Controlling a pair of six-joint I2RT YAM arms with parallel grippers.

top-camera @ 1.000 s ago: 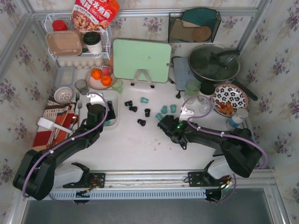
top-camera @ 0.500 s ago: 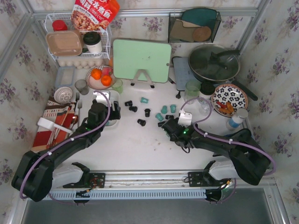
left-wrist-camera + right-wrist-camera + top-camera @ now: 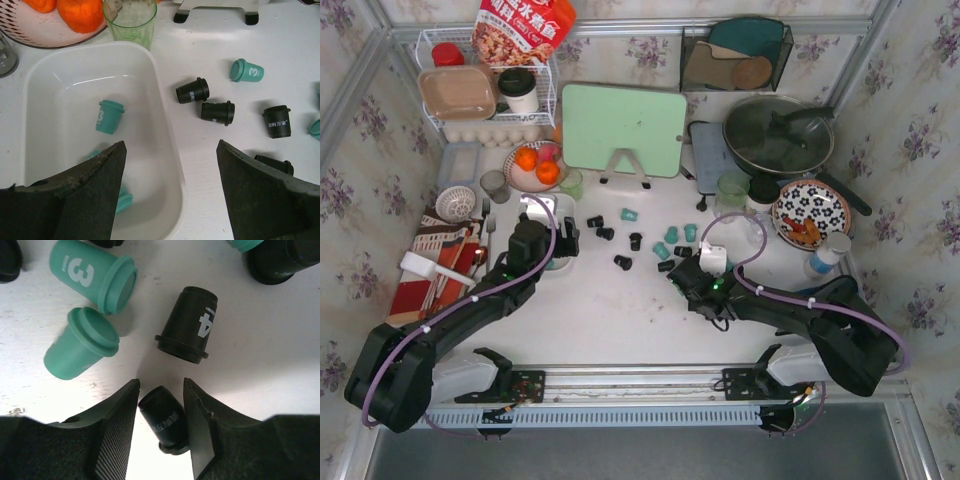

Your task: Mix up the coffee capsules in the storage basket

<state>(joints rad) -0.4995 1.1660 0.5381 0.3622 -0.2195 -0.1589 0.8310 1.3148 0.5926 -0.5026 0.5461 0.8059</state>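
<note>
Counter (image 3: 620, 310): white, with flowery walls around it and kitchen things at the back.
Storage basket (image 3: 161, 107): a white dish on the left side, under the left arm. I see teal capsules (image 3: 109, 116) inside it, but no black ones.
Left end effector (image 3: 170, 150): spread wide over the near end of the basket, holding nothing.
Right end effector (image 3: 161, 386): part open around a black capsule (image 3: 163, 422), one finger on each side.
Loose capsules (image 3: 636, 240): black and teal, lying on the counter between the basket and the right arm.
Doing it well: I think it should close and lift straight up, because other capsules lie just beside it. Then it can carry the black one over and drop it among the teal ones.
</note>
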